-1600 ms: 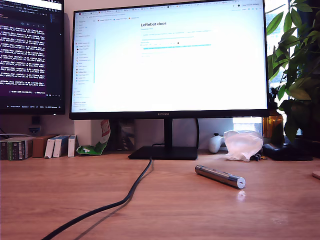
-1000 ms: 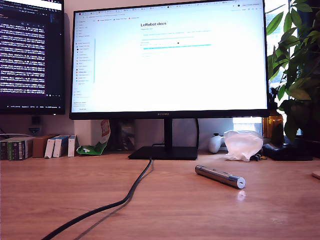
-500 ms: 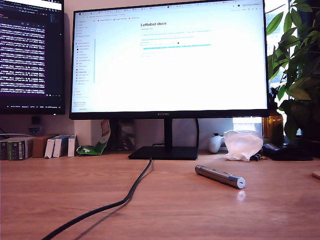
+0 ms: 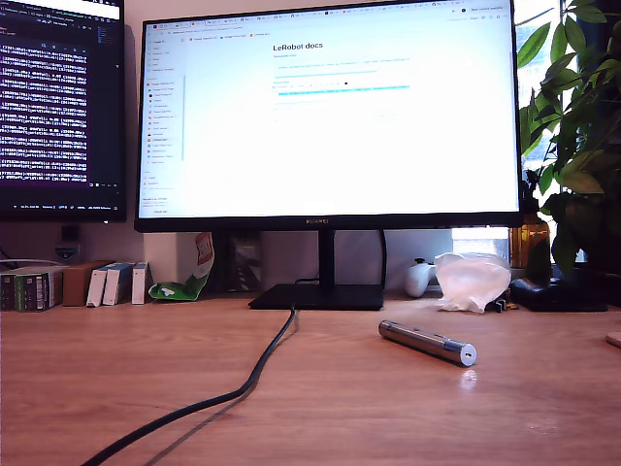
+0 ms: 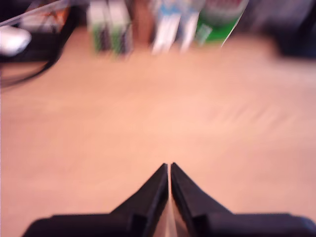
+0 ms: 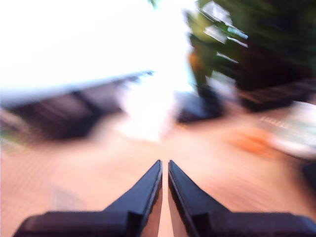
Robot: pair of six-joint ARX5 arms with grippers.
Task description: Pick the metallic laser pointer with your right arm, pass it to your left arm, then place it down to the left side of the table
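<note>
Laser pointer (image 4: 427,343): lying free on wooden counter (image 4: 320,398). First claw (image 5: 169,167), second claw (image 6: 164,163): both closed, empty.

- My first gripper (image 5: 169,170): two black fingers, each tapering to a sharp point, smooth matte surface, widening into a broad black base at the frame edge. View blurred; no screws or markings can be made out.
- My second gripper (image 6: 165,168): same build, two pointed fingers, black with a faint bluish sheen, on a wide dark base. View blurred; finer detail illegible.
</note>
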